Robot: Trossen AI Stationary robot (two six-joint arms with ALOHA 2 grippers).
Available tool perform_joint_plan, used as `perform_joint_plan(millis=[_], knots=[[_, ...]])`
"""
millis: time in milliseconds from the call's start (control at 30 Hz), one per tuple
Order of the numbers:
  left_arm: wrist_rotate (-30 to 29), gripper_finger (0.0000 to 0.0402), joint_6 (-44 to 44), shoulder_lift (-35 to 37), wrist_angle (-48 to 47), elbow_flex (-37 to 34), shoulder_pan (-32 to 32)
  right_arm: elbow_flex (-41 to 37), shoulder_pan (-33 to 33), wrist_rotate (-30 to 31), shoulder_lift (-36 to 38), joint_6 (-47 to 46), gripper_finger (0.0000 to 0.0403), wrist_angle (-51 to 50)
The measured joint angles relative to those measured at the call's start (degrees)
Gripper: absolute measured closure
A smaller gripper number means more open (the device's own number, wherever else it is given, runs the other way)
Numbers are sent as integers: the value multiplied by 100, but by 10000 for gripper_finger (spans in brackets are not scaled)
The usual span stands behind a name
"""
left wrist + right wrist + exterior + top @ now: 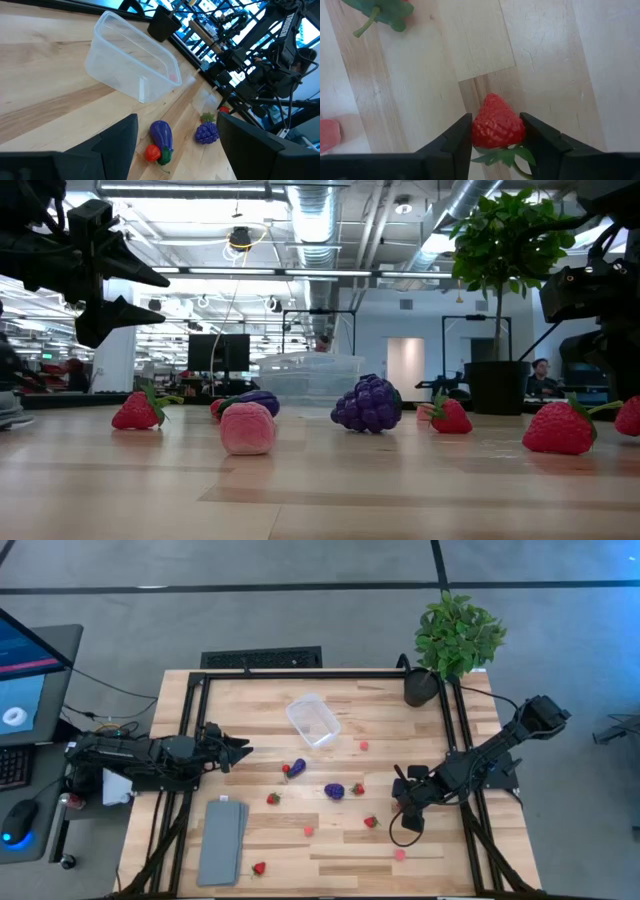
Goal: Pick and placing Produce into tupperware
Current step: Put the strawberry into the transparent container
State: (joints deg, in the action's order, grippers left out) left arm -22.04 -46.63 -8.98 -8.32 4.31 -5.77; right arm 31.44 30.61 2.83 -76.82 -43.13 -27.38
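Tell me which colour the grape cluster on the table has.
Purple; the grape cluster shows best in the low view.

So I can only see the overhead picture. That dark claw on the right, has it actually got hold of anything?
Observer: Yes. Its own wrist camera shows the right gripper shut on a small red toy strawberry with a green top, which is pinched between both fingers.
Visitor: And the claw on the left, is it carrying something too?
Observer: No. In its wrist camera the left gripper is open and empty, with its fingers wide apart. It points towards a purple toy eggplant lying on the wood.
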Motion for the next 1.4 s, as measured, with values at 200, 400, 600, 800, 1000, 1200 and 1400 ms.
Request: perform_joint_plan(millis=[200,400,600,800,1000,1200,1400], knots=[[2,141,4,0,0,-1,-1,0,0,0,0,0,227,2],[1,141,4,-2,0,1,1,0,0,0,0,-1,226,2],[1,141,4,0,0,0,1,0,0,0,0,0,232,2],[0,141,4,0,0,1,0,0,0,0,0,0,222,2],[0,141,4,0,0,1,-1,0,0,0,0,0,232,4],[-1,141,4,-1,0,0,-1,0,0,0,0,0,221,4],[-1,141,4,-1,0,-2,1,0,0,0,0,0,220,4]])
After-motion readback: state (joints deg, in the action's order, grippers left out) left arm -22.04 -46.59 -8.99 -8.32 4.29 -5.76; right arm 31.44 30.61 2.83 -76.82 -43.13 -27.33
